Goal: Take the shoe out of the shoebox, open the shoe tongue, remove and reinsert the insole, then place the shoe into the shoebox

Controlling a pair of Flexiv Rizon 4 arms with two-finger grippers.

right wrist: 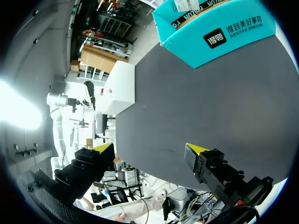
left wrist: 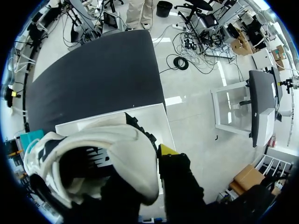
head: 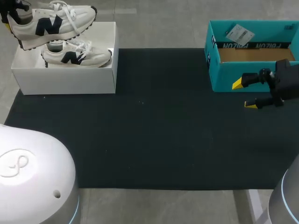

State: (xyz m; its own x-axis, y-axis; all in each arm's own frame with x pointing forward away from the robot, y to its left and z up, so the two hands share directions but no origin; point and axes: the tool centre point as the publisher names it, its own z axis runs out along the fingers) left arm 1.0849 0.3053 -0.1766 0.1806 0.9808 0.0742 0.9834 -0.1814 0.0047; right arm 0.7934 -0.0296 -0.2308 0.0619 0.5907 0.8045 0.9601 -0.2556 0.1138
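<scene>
The left claw (left wrist: 150, 161) pinches the shoe (head: 51, 23) at its heel, up above the white shoebox (head: 65, 77) at 10 o'clock on the tabletop (head: 154, 135). A second shoe (head: 77, 55) lies in it. The right claw (head: 245, 94) is spread at 3 o'clock, just beside the teal box (head: 224, 77).

The shoe (head: 51, 21) is white with a navy mark, shoebox (head: 65, 79) white, other box (head: 224, 74) teal, mat (head: 154, 130) black
</scene>
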